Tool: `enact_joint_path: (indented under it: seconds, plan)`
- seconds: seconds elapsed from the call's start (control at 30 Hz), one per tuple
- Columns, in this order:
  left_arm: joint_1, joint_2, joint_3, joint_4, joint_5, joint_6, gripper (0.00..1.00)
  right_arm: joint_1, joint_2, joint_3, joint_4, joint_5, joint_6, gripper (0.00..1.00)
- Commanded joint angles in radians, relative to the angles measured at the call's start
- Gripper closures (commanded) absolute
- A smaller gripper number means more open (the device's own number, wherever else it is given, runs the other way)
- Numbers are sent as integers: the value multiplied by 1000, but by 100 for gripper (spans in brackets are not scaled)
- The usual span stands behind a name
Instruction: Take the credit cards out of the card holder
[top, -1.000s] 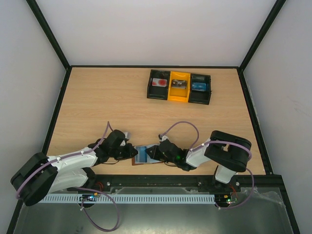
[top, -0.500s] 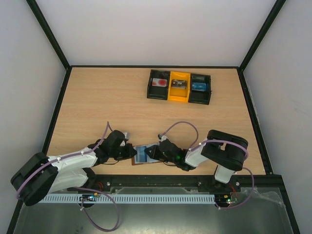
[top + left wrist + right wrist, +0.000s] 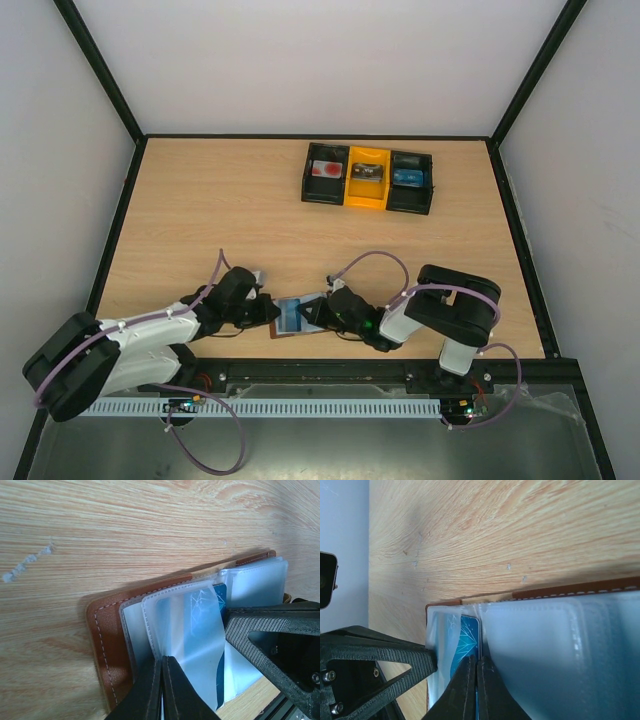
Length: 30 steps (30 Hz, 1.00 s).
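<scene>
Both jaws closed onto card holder sleeves [image 3: 172, 625], blurring one card [image 3: 220, 594].

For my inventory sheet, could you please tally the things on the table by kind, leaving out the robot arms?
credit cards: 4, one in each tray compartment and one in a sleeve of the holder
card holder: 1
three-compartment tray: 1
Total: 6

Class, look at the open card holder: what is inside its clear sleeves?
One blue card with white lines shows through a sleeve. The other sleeves look pale; cards behind the overlapping layers are hidden.
</scene>
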Motion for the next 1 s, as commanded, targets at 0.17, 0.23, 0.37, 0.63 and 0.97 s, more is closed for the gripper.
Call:
enact_joint_path:
  seconds: [0.17,0.23,0.37,0.63,0.97]
  plan:
    - [-3,51,9,19,9,-6,91,11,-29,-38,60,-14,18,98]
    - [-3,60,8,19,3,-3,93,10,-56,-57,57,9,16,98]
    - [-3,89,6,17,5,11,95,7,-110,-84,20,45,2,98]
    - [-3,78,-13,36,10,1,97,7,-72,-57,28,7,-4,97]
    - [-3,67,-15,19,3,6,97,8,-33,-6,-69,24,-15,80]
